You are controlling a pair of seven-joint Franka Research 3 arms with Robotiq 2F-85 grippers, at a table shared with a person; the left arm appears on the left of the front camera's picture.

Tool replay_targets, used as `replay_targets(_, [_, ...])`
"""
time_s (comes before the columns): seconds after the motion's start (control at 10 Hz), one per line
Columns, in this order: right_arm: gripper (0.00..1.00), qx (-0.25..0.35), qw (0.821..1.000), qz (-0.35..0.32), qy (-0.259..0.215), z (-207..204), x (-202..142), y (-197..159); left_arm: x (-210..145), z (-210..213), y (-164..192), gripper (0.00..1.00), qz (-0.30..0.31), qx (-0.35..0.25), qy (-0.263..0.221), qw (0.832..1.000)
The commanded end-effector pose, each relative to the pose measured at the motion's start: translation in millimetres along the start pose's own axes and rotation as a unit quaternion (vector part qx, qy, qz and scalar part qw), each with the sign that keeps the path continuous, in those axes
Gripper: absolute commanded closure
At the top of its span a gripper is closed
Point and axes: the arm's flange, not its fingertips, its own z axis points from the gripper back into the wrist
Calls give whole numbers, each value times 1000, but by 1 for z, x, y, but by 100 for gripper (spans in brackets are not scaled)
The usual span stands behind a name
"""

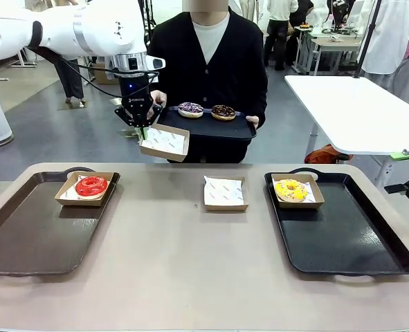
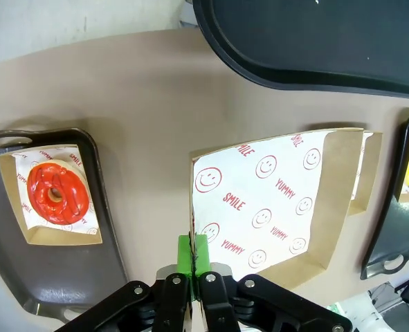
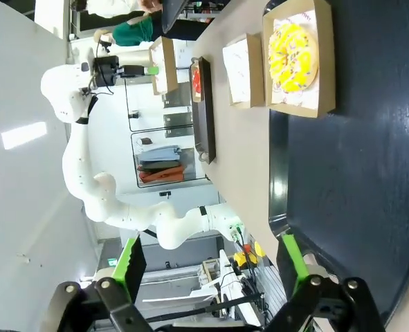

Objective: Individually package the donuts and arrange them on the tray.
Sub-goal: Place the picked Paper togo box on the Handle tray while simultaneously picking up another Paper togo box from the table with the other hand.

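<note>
- One tan table (image 1: 190,277) is spanning the near scene, carrying a dark brown tray (image 1: 24,242) at the left and a black tray (image 1: 349,242) at the right.
- Beyond its far edge a person is holding up a third tray (image 1: 204,129), with one hand (image 1: 253,122) gripping its right end.
- Coming in from the left, the left gripper (image 1: 143,130) is hanging in the air over the table's far edge, just beside the near left corner of the third tray.
- Its green pads (image 2: 185,257) are pressing together on the rim of a held box (image 1: 164,142), which is lined with printed paper, carrying nothing and tilting clear of the table.
- At the far right edge of the scene the right gripper (image 3: 211,257) is hanging with its fingers spread wide and nothing between them.
- Another empty box (image 1: 225,193) is lying flat mid-table, between the two table trays.
- Two donuts are sitting side by side on the third tray: the dark sprinkled donut (image 1: 190,109) near the left gripper, on its right, and the chocolate donut (image 1: 223,111) farther right.
- Inside a box at the far end of the dark brown tray, the red donut (image 1: 91,185) is lying left of and nearer than the left gripper, apart from it.
- In a box at the black tray's far left corner, the yellow donut (image 1: 291,189) is lying well apart from the right gripper.
</note>
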Motion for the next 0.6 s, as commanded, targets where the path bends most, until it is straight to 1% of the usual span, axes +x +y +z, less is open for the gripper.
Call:
replay_targets(0.0, [0,-1,1000,20,-7,-7,-6,4,-4,0,0,99,-2,0,-1,1000])
replay_targets(0.1, [0,0,1000,0,0,0,0,0,-4,0,0,99,-2,0,-1,1000])
replay_targets(0.5, [0,0,1000,0,0,0,0,0,-4,0,0,99,-2,0,-1,1000])
